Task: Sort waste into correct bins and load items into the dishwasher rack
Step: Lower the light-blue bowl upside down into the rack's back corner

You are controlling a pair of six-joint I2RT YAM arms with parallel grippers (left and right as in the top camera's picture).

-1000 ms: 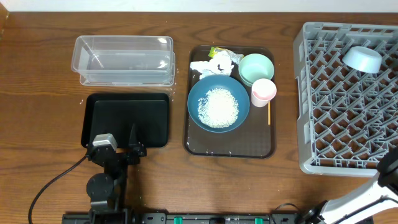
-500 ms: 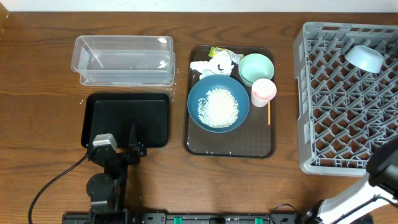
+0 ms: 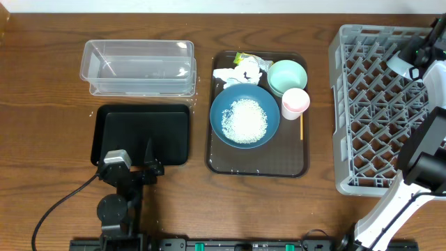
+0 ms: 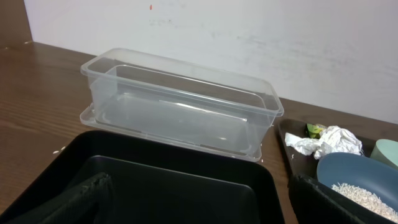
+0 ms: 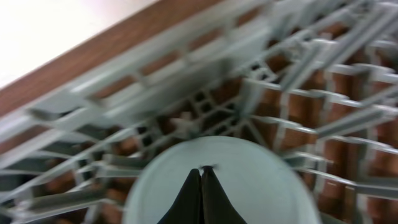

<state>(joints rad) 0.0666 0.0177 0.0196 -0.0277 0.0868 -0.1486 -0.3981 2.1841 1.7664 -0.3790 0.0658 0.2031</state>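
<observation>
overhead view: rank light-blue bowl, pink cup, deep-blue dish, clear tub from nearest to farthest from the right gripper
From the right gripper:
1. light-blue bowl, directly under it in the rack, far corner
2. pink cup, right side of the brown tray
3. deep-blue dish, middle of that tray
4. clear tub, far left side

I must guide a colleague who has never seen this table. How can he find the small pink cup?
Find the dark brown tray in the middle of the table. The pink cup stands near its right edge, beside the mint-green bowl and deep-blue dish; it is the only pink thing.
</observation>
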